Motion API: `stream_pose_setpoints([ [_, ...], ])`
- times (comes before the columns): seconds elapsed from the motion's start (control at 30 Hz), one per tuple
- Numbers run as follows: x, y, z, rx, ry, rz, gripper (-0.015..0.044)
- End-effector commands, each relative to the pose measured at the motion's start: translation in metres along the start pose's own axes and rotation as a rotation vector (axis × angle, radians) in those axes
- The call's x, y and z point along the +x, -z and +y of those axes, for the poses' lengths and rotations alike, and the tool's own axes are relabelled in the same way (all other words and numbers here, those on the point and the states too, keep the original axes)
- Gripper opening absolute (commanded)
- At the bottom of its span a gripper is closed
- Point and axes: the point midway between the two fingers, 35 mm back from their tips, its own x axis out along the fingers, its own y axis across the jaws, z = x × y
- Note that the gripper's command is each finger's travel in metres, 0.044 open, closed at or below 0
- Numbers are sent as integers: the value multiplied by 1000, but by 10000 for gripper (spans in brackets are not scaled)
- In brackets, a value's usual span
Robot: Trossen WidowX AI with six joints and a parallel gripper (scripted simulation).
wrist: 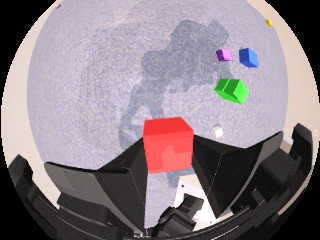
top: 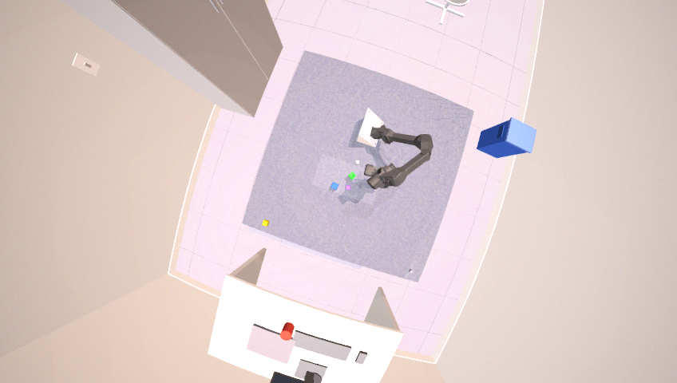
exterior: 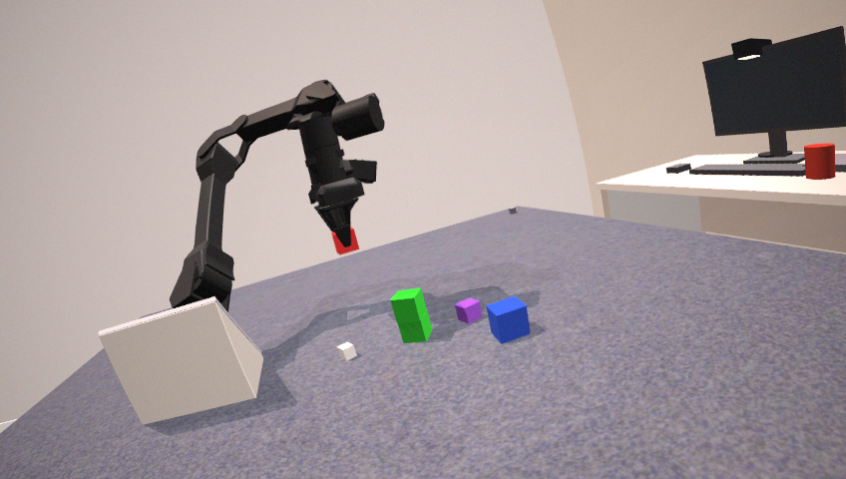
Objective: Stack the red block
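Observation:
The red block (exterior: 345,247) (wrist: 168,147) is held in the air between the fingertips of my gripper (exterior: 344,239) (wrist: 166,139), higher than the green tower. The gripper is shut on it. In the top view the red block is hidden under the arm. The green tower (top: 351,175) (exterior: 410,315) (wrist: 231,91) stands upright, two blocks high. In the exterior view it is to the right of and below the held block; in the wrist view it is up and to the right of it. The tower and the red block are apart.
A purple cube (top: 348,187) (exterior: 468,310) (wrist: 224,55) and a larger blue cube (top: 334,186) (exterior: 508,320) (wrist: 248,58) lie near the tower. A small white cube (top: 357,162) (exterior: 346,350) (wrist: 217,132) lies on its other side. A yellow cube (top: 265,223) (wrist: 268,23) is far off. The white base (exterior: 190,361) supports the arm.

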Motion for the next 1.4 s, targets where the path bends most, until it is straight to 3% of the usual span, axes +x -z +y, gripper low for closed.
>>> stream_pose_setpoints([
  [0.0,-3,-1,-1,-6,7,2,0],
  [0.97,-6,-36,-143,-10,15,-1,0],
  [1.37,17,-35,-147,-11,14,-1,0],
])
